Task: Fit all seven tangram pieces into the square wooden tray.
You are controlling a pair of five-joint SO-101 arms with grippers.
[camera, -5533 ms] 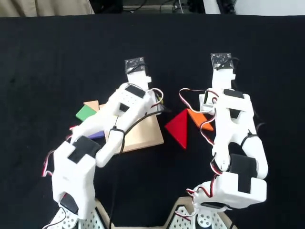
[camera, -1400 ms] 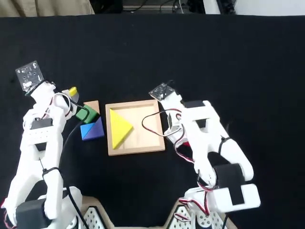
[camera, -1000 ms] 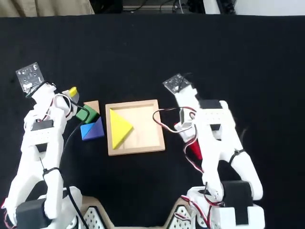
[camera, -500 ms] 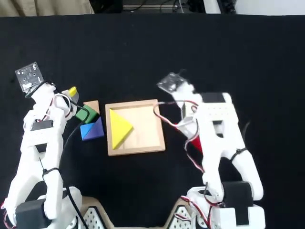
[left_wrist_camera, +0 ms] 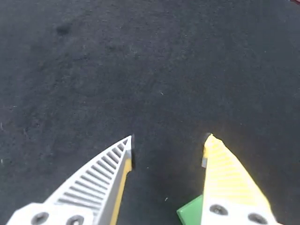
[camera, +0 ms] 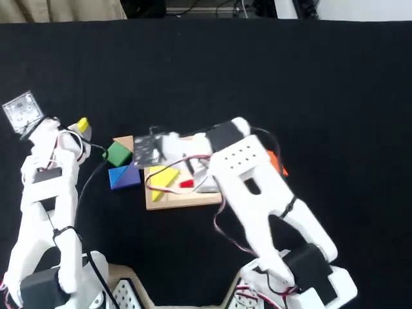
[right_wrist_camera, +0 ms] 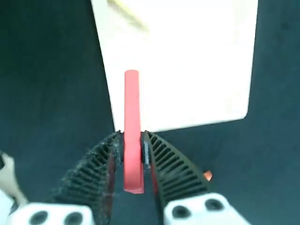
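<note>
The square wooden tray [camera: 168,199] lies left of centre with a yellow triangle [camera: 162,176] in it. My right gripper [camera: 191,182] hangs over the tray, shut on a red triangle [camera: 185,184]. In the right wrist view the red triangle [right_wrist_camera: 132,126] stands on edge in my right gripper [right_wrist_camera: 132,147], above the tray [right_wrist_camera: 197,65]. My left gripper [camera: 82,126] is open, left of the tray and just beyond a green piece [camera: 118,153]. In the left wrist view my left gripper [left_wrist_camera: 168,150] holds nothing, with the green piece [left_wrist_camera: 189,213] at one finger.
A blue triangle [camera: 123,176] and a wood-coloured piece [camera: 123,140] lie beside the green piece, left of the tray. An orange piece [camera: 275,162] lies right of the tray, partly under the right arm. Black cloth covers the table.
The right arm has swung left from beside the tray to over it, carrying the red triangle. The left gripper has drawn back far to the left.
</note>
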